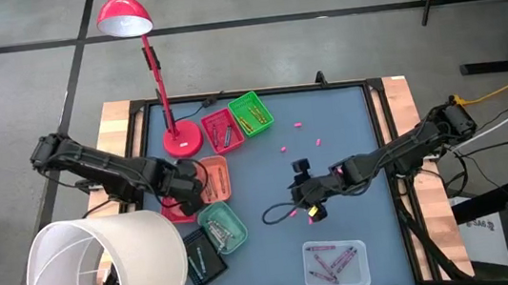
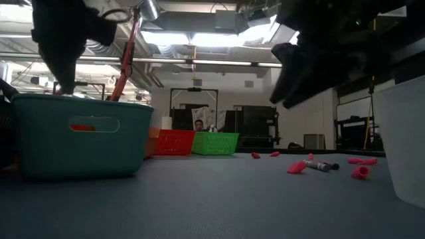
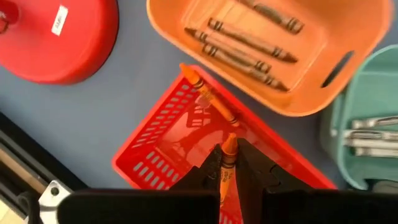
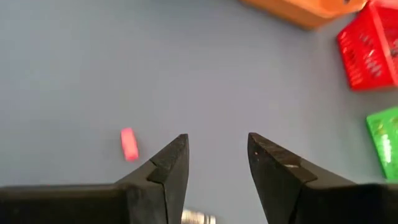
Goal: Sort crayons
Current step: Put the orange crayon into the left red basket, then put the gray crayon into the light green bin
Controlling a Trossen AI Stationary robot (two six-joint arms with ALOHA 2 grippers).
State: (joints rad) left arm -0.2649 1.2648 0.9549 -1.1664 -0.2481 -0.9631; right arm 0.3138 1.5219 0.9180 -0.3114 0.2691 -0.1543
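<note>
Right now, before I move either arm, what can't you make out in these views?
- High view: white lampshade covers the table's near-left corner.
- High view: left pincer blocks the red tray under it.
- Left wrist view: orange crayon is gripped, but its lower end is hidden between the fingers.
- Low view: teal tray wall hides its contents.
- Right wrist view: open right pincer; pink crayon blurred.

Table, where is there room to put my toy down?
The blue table is bare between the green tray and its right edge, and in the near middle left of the clear tray. The left side is crowded with trays around the lamp base. Pink crayon bits dot the centre.
</note>
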